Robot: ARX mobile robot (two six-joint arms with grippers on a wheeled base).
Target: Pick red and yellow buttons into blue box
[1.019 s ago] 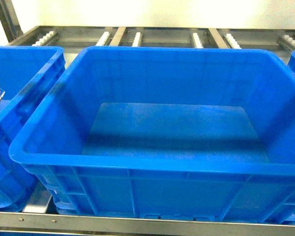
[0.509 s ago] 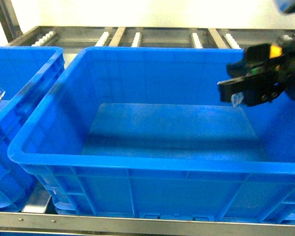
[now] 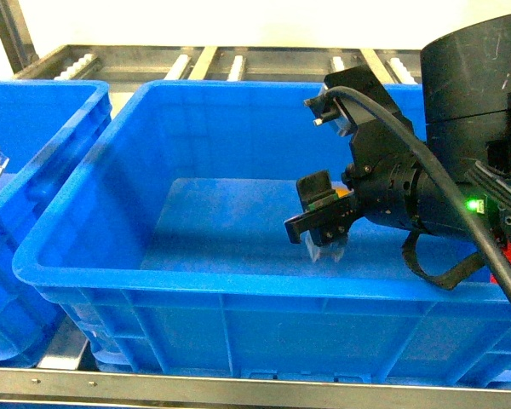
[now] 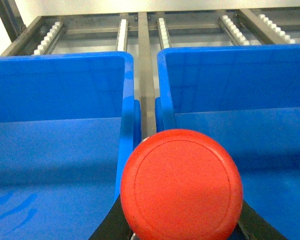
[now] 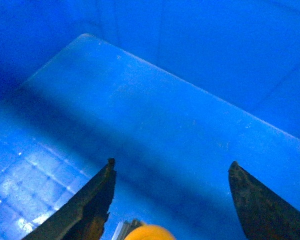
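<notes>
Beside blue box point(image 3: 85, 281), second bin point(image 3: 34, 111).

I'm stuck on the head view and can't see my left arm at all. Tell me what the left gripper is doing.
Observer: The left wrist view shows the red button filling the lower middle, seated between the left gripper fingers.
Operator: Say where that arm is pointed.
Observer: At the metal strip between two blue boxes, the left box and the middle box.
Operator: Now report the right gripper's load.
Observer: The right wrist view shows a yellow button cap at the bottom edge between the right gripper fingers, above the bare box floor.
</notes>
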